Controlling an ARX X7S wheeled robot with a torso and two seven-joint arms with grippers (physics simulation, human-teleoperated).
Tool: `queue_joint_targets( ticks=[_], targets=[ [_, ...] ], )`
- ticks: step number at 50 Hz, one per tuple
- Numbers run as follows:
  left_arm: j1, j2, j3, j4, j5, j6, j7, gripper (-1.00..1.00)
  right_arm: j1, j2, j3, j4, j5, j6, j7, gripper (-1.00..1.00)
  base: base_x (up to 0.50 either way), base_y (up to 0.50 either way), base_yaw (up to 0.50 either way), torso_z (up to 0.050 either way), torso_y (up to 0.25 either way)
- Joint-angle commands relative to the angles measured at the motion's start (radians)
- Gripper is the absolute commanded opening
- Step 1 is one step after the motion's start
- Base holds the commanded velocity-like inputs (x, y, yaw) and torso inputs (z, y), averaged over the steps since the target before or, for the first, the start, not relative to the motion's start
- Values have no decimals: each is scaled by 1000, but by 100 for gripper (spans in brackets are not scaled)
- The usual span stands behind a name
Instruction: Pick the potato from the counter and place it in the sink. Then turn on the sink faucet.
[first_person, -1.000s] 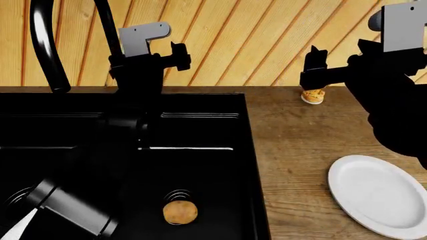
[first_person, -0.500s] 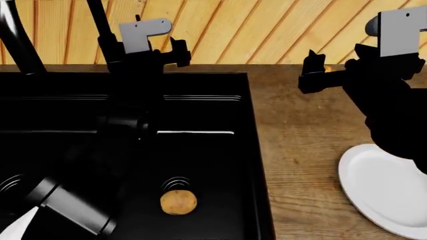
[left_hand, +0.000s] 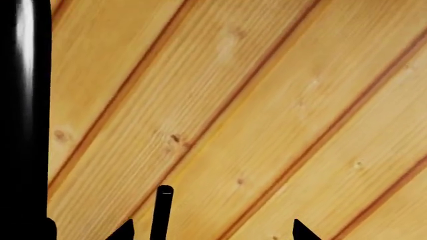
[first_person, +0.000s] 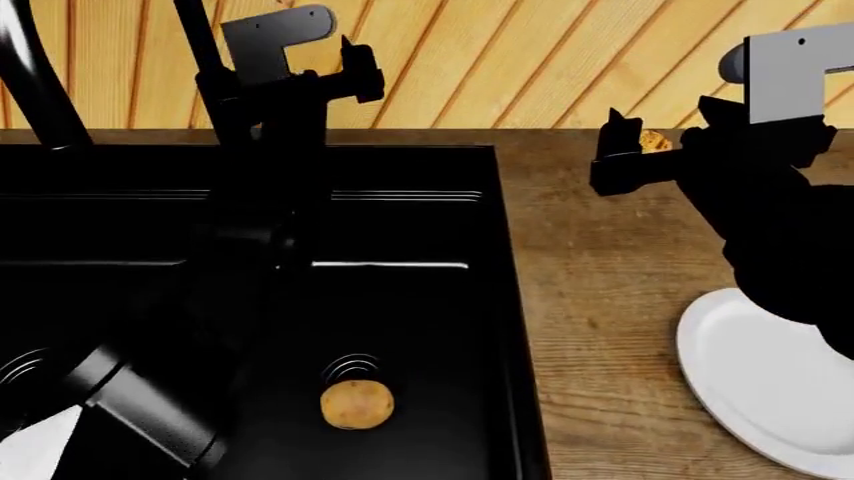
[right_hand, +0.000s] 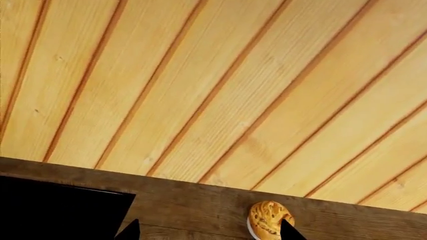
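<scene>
Here the potato (first_person: 356, 404) lies well below the left end effector (first_person: 350, 72).

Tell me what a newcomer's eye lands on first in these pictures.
First, the glossy black sink filling the head view's left, with the tan potato lying in its basin beside a ringed drain. Next, the white plate on the brown counter at right. Then both black arms raised before the wood-plank wall, the left gripper beside the sink faucet.
</scene>
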Motion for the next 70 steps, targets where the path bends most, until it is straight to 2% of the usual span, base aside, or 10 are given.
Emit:
queue_joint_targets(
  ticks=[1,10,21,25,31,34,36,43,49,70],
  targets=[
    [-13,0,156,0,-110,61,-26,100,-8,0,0,-2,1,-7,-4,100,0,0,0,0,0],
    [-13,0,163,0,-82,46,-62,100,-13,-1,1,-1,1,-13,-11,100,0,0,0,0,0],
    [-12,0,248,0,-125,28,-39,100,-17,2,3,2,5,-14,-13,100,0,0,0,0,0],
    [-9,0,206,0,-37,-16,-76,100,-18,2,3,1,6,-13,-12,100,0,0,0,0,0],
    [0,0,53,0,114,-43,-56,100,-21,0,2,9,2,-19,-19,100,0,0,0,0,0],
    [-1,0,39,0,129,-37,-37,100,-20,-3,-1,14,0,-20,-22,100,0,0,0,0,0],
    [-1,0,66,0,103,-31,-32,100,-19,-5,-2,14,-1,-20,-22,100,0,0,0,0,0],
    [-5,0,301,21,-110,20,1,100,-28,0,2,8,1,-25,-22,100,0,0,0,0,0],
    [-3,0,409,48,-202,52,7,100,-44,12,10,-2,7,-33,-18,100,0,0,0,0,0],
    [15,0,459,70,-227,66,9,100,-64,22,18,-13,14,-43,-13,100,0,0,0,0,0]
  ],
)
